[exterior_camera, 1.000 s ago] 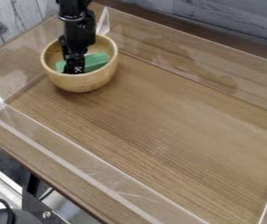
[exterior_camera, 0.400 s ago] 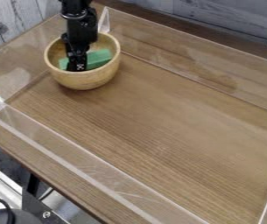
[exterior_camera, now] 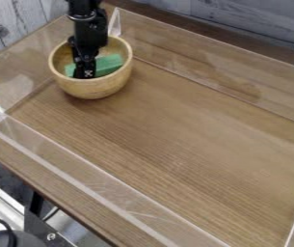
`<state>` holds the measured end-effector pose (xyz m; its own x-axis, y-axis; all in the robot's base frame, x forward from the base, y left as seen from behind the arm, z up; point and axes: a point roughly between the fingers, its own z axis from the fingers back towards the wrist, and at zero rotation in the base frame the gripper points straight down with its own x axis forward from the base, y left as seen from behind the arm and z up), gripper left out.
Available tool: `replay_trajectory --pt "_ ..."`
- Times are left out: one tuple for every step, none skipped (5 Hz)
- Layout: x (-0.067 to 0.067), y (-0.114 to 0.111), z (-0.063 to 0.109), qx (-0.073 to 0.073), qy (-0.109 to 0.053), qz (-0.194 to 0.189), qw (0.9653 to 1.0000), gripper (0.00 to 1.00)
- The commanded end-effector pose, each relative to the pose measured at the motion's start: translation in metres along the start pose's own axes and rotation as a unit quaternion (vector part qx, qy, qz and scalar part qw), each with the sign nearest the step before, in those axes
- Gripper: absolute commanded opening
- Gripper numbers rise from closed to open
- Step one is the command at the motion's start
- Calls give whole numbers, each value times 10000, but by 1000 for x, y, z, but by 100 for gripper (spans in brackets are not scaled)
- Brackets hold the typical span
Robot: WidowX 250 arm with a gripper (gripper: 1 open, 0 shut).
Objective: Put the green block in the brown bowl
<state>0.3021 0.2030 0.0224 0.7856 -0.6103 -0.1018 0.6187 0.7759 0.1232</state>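
Observation:
The brown bowl [exterior_camera: 93, 87] stands at the far left of the wooden table. Inside it lies the green block [exterior_camera: 105, 65], showing on both sides of the black gripper [exterior_camera: 84, 69]. My gripper reaches straight down into the bowl from above and its fingers look shut around the block. The fingertips and the middle of the block are hidden behind the gripper body and the bowl's wall.
Clear acrylic walls [exterior_camera: 59, 145] run around the wooden table [exterior_camera: 175, 145]. A grey plank wall stands behind on the left. Metal framing and cables sit below the table's front left corner.
The bowl has shifted slightly to the right with the gripper inside it; over the last half second nothing has moved.

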Motion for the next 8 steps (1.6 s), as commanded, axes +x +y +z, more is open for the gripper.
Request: replay_trajectory --pt "-2 2 -10 -190 55 95 9998 0" --pt "-5 6 -10 -291 83 155 9994 0" --pt "-2 4 -11 -344 57 242 9991 0" --pt "0 8 -13 -467 6 289 9985 0" --pt "2 11 -14 -592 -48 350 9976 0" --pt "2 8 -15 -602 -43 220 9979 0" --pt "1 6 -13 -613 -38 92 9981 0" --pt "1 3 -10 -624 -33 -39 9980 0"
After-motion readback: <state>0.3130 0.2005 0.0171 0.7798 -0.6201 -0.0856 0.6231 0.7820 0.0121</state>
